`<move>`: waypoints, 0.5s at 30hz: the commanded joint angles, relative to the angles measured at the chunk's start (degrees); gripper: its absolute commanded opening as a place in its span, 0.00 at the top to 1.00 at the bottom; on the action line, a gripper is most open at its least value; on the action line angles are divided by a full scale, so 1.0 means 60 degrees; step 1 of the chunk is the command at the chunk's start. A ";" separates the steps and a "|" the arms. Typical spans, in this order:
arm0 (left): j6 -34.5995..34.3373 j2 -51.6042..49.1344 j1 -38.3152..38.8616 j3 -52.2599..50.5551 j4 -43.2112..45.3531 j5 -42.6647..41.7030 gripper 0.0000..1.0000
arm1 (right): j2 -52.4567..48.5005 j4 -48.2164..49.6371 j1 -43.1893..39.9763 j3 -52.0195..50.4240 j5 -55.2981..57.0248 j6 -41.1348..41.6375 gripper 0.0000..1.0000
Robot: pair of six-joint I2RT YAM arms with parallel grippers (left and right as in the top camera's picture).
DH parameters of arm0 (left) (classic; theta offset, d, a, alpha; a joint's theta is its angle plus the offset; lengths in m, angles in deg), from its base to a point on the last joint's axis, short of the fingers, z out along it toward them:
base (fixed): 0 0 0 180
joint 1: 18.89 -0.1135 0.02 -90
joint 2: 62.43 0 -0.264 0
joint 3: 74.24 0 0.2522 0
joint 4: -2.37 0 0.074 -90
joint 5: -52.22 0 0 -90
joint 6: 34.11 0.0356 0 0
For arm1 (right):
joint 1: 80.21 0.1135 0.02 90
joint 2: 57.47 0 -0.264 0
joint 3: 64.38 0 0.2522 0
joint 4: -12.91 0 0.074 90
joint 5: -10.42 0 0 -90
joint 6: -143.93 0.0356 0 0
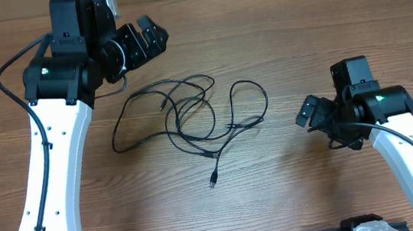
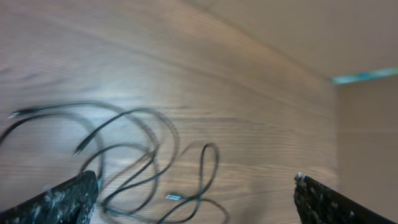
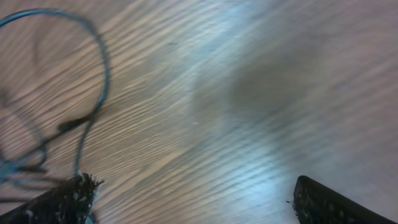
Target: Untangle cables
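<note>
Cables [image 1: 181, 115] are sitting in a loose tangle mid worktop [image 1: 297, 29], between the arms, with one plug [image 1: 213, 182] poking out toward the robot's side. Left claw [image 1: 153, 32] is spread wide and empty, just up-left of the pile. Right claw [image 1: 306, 111] is also wide and empty, off to the right.

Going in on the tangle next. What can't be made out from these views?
Overhead: which strand of the cables lies on top at the crossings; too thin.
Left wrist: loops motion-blurred; lower ones cut off by the bottom edge and a fingertip.
Right wrist: one loop and a plug show, blurred; the rest runs off the left edge.
</note>
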State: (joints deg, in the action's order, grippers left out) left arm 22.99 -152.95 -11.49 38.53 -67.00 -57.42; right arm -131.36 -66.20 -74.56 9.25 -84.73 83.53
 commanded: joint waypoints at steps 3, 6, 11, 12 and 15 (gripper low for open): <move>0.0036 0.0131 -0.0047 0.0135 -0.1388 0.2404 0.00 | 0.0033 0.0525 -0.0025 0.0033 -0.2408 -0.1271 0.00; 0.0226 0.0131 -0.0047 -0.0011 -0.1982 0.3257 0.00 | 0.0033 0.1038 -0.0025 0.0033 -0.3832 -0.1268 0.00; 0.1588 0.0033 -0.0051 -0.0433 -0.1982 0.3348 0.00 | 0.0033 0.1902 -0.0022 0.0033 -0.5883 -0.1155 0.00; 0.1832 -0.0004 -0.0051 -0.0495 -0.1985 0.3300 0.00 | 0.0033 0.1967 -0.0022 0.0033 -0.5887 -0.1155 0.00; 0.2415 -0.0084 -0.0051 -0.0601 -0.1938 0.3184 0.01 | 0.0033 0.2131 0.0025 0.0033 -0.5869 -0.0962 0.00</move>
State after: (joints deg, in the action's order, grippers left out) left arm 31.14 -152.98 -11.51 35.99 -79.00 -39.17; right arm -131.36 -54.24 -74.56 9.25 -116.27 77.11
